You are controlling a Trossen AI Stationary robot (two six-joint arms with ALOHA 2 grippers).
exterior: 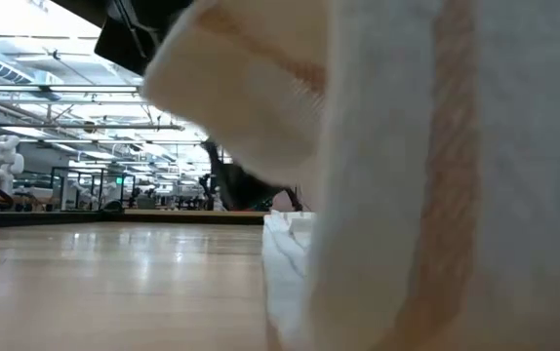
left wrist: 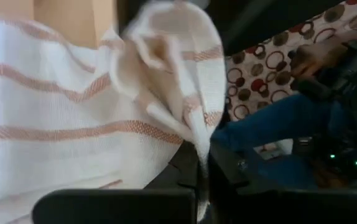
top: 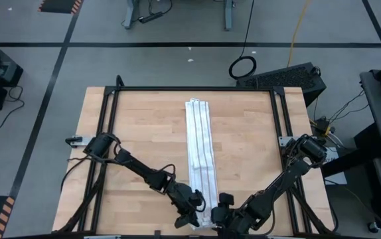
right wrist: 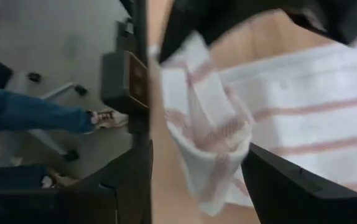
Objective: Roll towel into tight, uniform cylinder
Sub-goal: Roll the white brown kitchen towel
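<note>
Towel [top: 199, 149] is lying folded into a long strip from the bench's far edge to its near edge. We're starting the roll: left gripper [top: 192, 216] clamping the near end, right gripper [top: 221, 214] spread around it. Next we're needing an even, tight tuck.

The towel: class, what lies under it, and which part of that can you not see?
Under the towel lies the wooden table, bare on both sides. The strip of wood beneath the folded cloth is covered, so anything there cannot be seen.
</note>
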